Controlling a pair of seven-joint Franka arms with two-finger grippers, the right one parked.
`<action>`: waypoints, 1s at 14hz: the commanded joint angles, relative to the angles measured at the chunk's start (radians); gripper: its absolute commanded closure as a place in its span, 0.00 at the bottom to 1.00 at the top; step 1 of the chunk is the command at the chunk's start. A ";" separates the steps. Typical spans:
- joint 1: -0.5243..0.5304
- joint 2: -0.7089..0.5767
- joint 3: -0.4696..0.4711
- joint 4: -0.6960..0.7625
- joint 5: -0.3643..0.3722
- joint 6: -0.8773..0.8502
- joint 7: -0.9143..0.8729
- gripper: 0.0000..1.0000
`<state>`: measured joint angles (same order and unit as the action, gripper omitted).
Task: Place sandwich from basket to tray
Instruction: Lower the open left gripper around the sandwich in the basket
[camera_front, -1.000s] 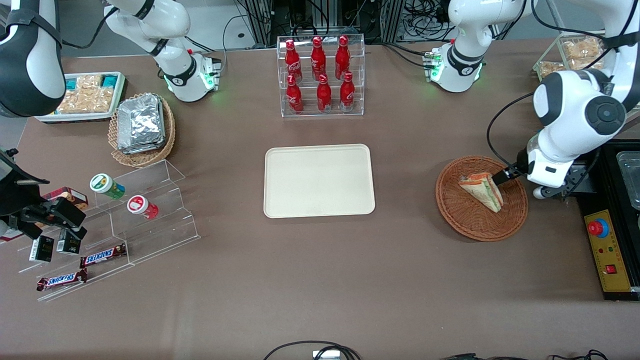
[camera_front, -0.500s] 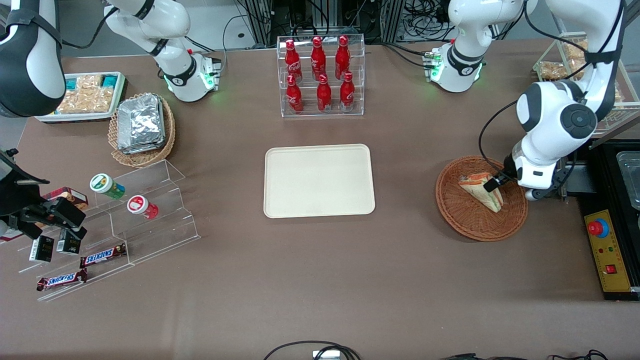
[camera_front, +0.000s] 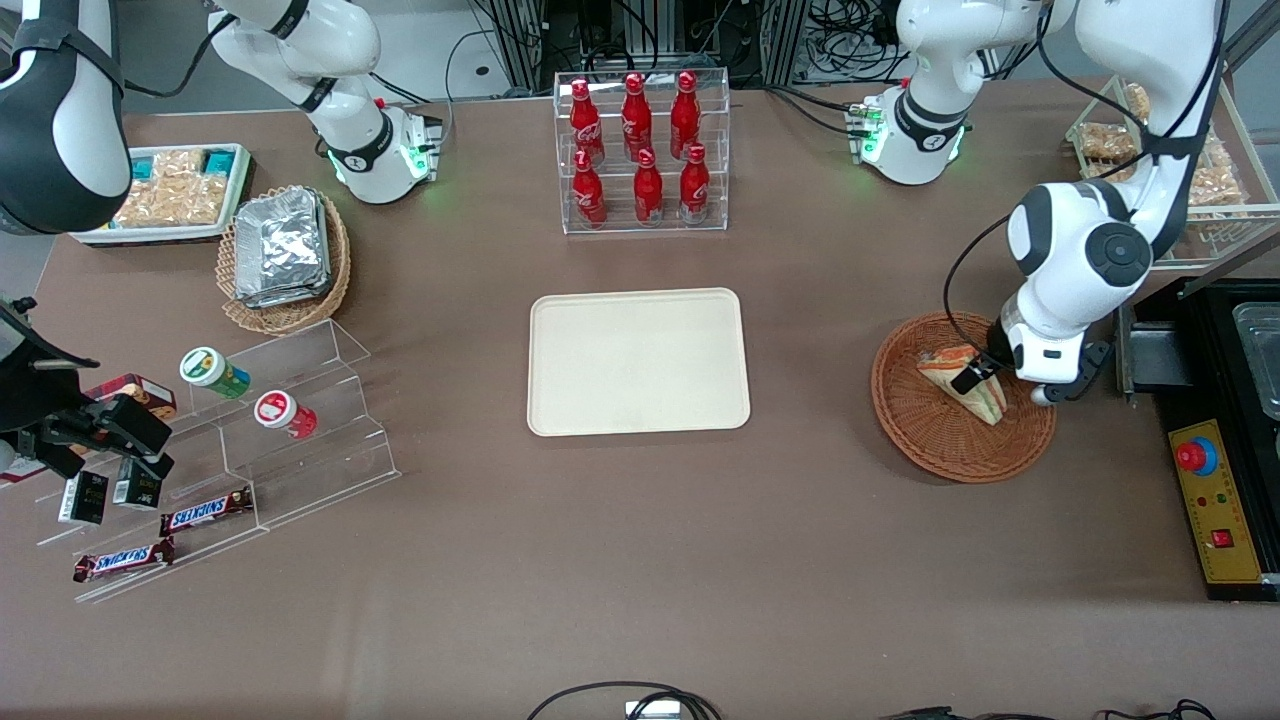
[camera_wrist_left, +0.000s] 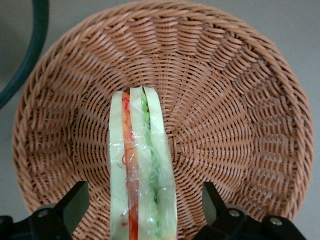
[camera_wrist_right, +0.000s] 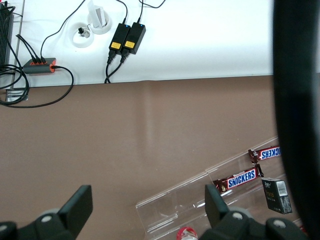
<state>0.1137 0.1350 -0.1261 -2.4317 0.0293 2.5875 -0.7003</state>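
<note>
The sandwich (camera_front: 962, 383) lies in the round reddish basket (camera_front: 930, 440), toward the working arm's end of the table. It stands on edge with its bread faces upright, its layered edge turned up toward the wrist camera.

The gripper (camera_wrist_left: 142, 212) sits low over the basket, directly above the sandwich. Its two fingers (camera_wrist_left: 70, 205) are spread apart, one on each side of the wedge, with a clear gap between each finger and the bread. Nothing is held.

Key relation: in the wrist view the sandwich (camera_wrist_left: 141, 170) runs lengthwise straight out from between the fingers, so its long axis is square to the line that joins them. The bread faces look outward toward the fingers; the green, orange and red filling runs down the middle. Closing would therefore press on the two bread faces across the thin dimension, not along the length. Judged a good alignment.

The wedge looks wrapped in clear film, likely slippery and soft. A hard squeeze could crush it; a light one may let it slide.

Whether the fingertips are already low enough to flank the bread sides cannot be told; a little more descent may be needed before closing.

The cream tray (camera_front: 560, 400) lies well apart from the basket, at mid-table, with bare brown table between. The carry goes sideways toward the parked arm's end.
</note>
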 joint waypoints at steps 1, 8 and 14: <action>-0.002 0.027 -0.001 -0.021 0.009 0.063 -0.033 0.00; 0.006 0.037 -0.001 -0.018 0.011 0.057 0.001 0.74; 0.000 0.017 -0.003 -0.009 0.011 0.011 0.077 1.00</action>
<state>0.1141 0.1759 -0.1261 -2.4390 0.0300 2.6273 -0.6652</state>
